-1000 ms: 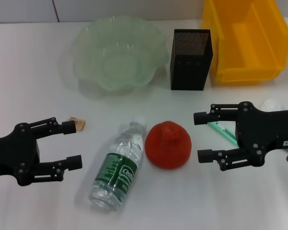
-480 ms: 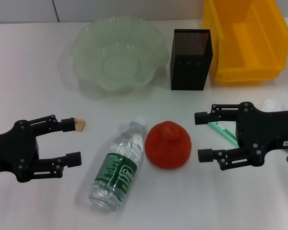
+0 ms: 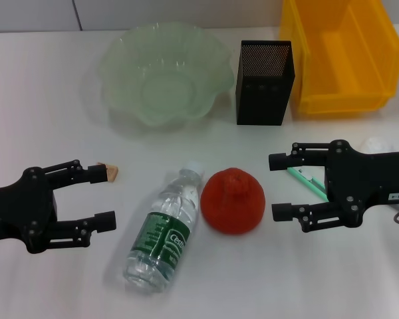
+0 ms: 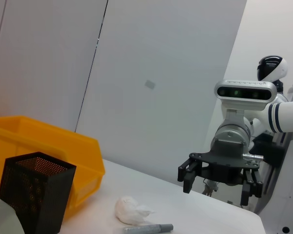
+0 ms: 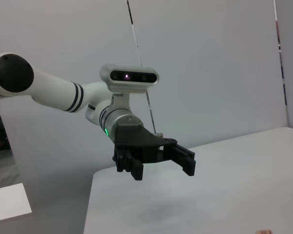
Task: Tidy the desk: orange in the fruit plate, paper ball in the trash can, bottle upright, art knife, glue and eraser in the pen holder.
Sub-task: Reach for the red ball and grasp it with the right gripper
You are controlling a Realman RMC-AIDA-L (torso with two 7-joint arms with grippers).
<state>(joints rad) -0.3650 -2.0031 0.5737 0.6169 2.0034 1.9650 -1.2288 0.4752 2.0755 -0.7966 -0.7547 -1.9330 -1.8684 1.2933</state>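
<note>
Hovering over the white desk (image 3: 46, 100), the left gripper (image 3: 108, 197) holds its fingers spread wide with nothing between them, its upper fingertip well above the small tan eraser (image 3: 111, 172). Behind it, at the back of the desk, the pale-green fruit plate (image 3: 120, 66) stands with nothing in it. Nearer the front, the bottle (image 3: 163, 230) lies on its side, cap pointing toward the back, just beside the orange (image 3: 233, 200), which rests on the desk at centre. The black mesh pen holder (image 3: 264, 82) stands upright behind the orange, between the fruit plate and the yellow trash can (image 3: 339, 56). The right gripper (image 3: 276, 187) faces the orange from close by, fingers parted and holding nothing. The mint-green art knife (image 3: 308, 181) lies on the desk partly under that gripper. The paper ball (image 4: 129, 211) and the grey glue (image 4: 149, 228) lie side by side in the left wrist view, near the pen holder.
</note>
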